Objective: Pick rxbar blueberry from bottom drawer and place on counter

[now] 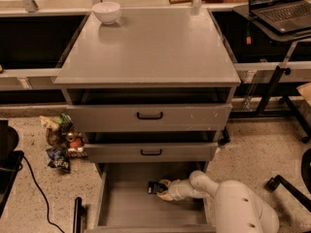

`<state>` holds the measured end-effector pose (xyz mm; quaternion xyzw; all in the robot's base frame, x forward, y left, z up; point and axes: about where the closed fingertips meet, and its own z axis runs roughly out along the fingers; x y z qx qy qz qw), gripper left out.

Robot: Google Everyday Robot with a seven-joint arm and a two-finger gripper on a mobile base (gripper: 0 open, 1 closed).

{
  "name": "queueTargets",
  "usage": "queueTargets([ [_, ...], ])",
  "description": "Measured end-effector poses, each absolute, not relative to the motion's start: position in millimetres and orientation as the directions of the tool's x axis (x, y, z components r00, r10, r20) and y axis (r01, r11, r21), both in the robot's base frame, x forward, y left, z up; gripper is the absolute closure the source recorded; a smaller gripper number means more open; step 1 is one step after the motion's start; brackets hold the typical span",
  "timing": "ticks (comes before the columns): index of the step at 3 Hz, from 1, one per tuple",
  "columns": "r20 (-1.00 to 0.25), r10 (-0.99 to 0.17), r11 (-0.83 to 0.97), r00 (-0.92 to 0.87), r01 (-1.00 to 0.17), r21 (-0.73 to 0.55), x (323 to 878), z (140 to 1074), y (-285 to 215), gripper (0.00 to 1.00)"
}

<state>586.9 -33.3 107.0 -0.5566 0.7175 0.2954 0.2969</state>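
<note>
Pale cream plastic fills the nearest corner: the robot's arm [233,203] reaches in from five o'clock, and the gripper [165,190] is down inside the open bottom drawer [141,215], near the middle of its open part. The rxbar blueberry [154,187], a small dark wrapper, lies flat on the grey drawer floor, touching the gripper at its nine o'clock side. Whether the jaws have closed on the bar I cannot tell.

I'd judge this to be the grasping step. The next move calls for a firm hold, then a lift that clears the middle drawer [151,152].

A heap of snack packets [59,142] sits on the floor at nine o'clock of the cabinet. Above the top drawer [149,115] the worktop [150,52] awaits the bar, with a white bowl [106,12] at its eleven o'clock corner. A laptop [279,4] stands at two o'clock.

The bar's lettering is too small to read, and no other writing is legible.
</note>
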Motion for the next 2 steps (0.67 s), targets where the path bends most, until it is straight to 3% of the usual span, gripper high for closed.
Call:
queueTargets([
  [1, -0.755, -0.623, 0.206, -0.204, -0.974, 0.093, 588, 111, -33, 1.0],
  [2, -0.813, -0.563, 0.177, -0.15, -0.983, 0.059, 604, 146, -32, 1.0],
])
